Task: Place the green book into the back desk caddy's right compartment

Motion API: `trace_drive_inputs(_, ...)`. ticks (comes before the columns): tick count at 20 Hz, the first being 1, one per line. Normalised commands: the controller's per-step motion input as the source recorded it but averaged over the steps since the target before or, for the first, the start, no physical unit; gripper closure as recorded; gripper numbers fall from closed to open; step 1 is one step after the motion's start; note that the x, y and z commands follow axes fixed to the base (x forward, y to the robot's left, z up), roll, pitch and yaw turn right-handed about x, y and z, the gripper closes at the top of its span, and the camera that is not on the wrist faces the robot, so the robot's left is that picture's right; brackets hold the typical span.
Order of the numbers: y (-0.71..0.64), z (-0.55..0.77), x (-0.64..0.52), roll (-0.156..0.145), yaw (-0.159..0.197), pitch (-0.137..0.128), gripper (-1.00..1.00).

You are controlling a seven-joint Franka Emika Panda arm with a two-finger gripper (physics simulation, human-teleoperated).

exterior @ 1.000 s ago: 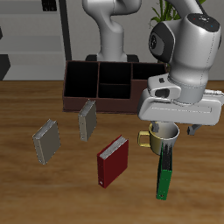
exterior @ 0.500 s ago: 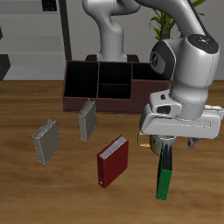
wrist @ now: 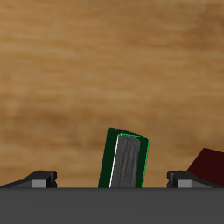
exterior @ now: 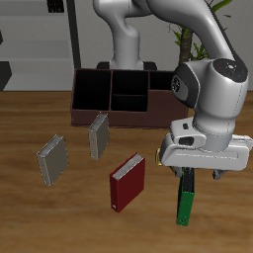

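hand: low over the green book, lower right of the ext. view; fingers spread – in the wrist view the two finger bases sit well apart, one on each side of the book, nothing pinched. contact w/ the book can't be told.
green book: on the bench nr the front edge, lower right of the ext. view; standing on edge, top end right under the hand. wrist view shows its green cover and grey page block between the fingers, slightly tilted.
back desk caddy: upper centre of the ext. view, at the rear of the bench, well apart from the green book; maroon walls, black inside, split into sections.
right compartment: section at the caddy's end toward the frame's right, looks dark inside – no book seen in it.
red book: centre-bottom of the ext. view, beside the green book but apart from it; a dark red corner of it also shows in the wrist view.
grey books: two, left of centre in the ext. view – one nearer the left edge, the other closer to the caddy's front wall.
bench: wood-grain top, fills most of the wrist view.
arm: white, bends over from the upper centre down to the hand, hiding the bench behind the green book.
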Motion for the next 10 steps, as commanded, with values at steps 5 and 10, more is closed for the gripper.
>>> trace_drive_inputs(5, -0.05, -0.26, 0.03, -0.011, -0.026, 0.032, -1.0)
trace_drive_inputs(10, -0.11, -0.29, -0.01, -0.017, -0.011, 0.035, -1.0)
